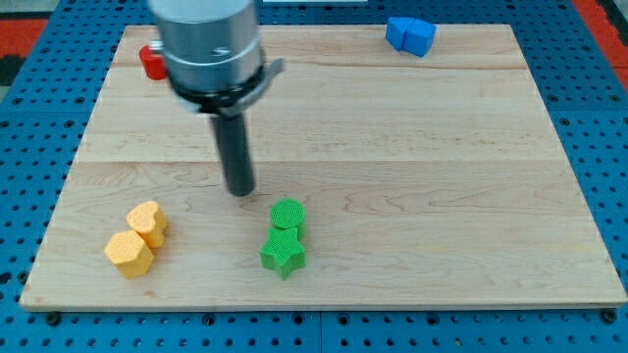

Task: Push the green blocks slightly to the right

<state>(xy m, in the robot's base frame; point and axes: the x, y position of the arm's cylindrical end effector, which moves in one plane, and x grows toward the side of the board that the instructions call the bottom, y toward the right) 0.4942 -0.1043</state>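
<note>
Two green blocks sit together near the view's bottom centre: a round green cylinder (287, 216) and, touching it just below, a green star (283, 254). My tip (239, 190) is on the board a little up and to the left of the green cylinder, apart from it by a small gap. The dark rod rises from the tip to the grey arm body (208, 47) at the view's top.
Two yellow blocks touch at the lower left, a heart (147, 221) and a hexagon (129, 253). A red block (151, 62) is at the top left, partly hidden by the arm. Two blue blocks touch at the top right. The wooden board (442, 176) lies on blue pegboard.
</note>
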